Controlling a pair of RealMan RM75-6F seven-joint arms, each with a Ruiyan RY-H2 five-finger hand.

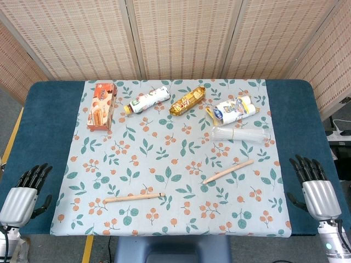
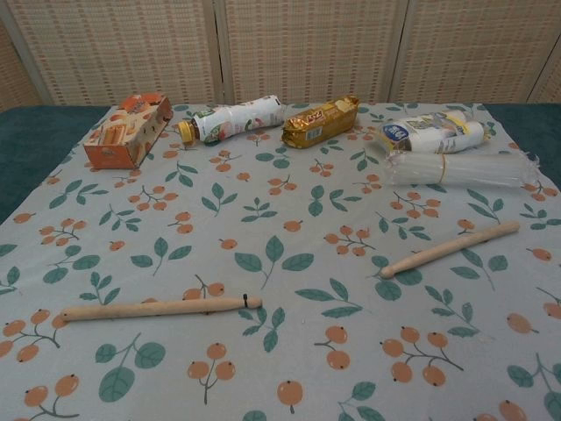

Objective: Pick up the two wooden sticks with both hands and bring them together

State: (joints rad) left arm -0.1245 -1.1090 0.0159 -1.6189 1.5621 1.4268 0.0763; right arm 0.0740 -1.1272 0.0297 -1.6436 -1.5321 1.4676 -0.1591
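We see both hands parked at the near corners of the desk [image 1: 33, 109], off the cloth [image 1: 175, 164], w/ nothing in them: left hand [image 1: 24, 189] has its fingers [image 1: 37, 174] straight and a bit apart, right hand [image 1: 315, 186] likewise, fingers [image 1: 307, 167] extended and slightly splayed. Neither shows in the chest view. We'd say that's a ready pose, each hand on its own side so each can take the nearer stick. Left stick [image 1: 133, 197] lies flat near the cloth's front edge, roughly level; right stick [image 1: 227, 172] lies flat too, farther back on the cloth and tilted, its thin end toward the cloth's back-right. The two are well apart, untouched, so nothing of the task is done yet, in our view. Rest looks like clutter pushed to the cloth's back edge, prob. to keep the front free: orange box [image 1: 102, 105] at back-left, bottle [image 1: 147, 99] beside it, gold pack [image 1: 187, 101] mid-back, white-blue pack [image 1: 235, 109] at back-right, clear bundle [image 1: 241, 134] just in front of that. Cloth is pale, printed w/ leaves and orange berries, over a dark teal desk top. Behind the cloth stand woven screen panels [image 1: 181, 38]; a white power strip [image 1: 340, 131] sits on the floor off the cloth's right.
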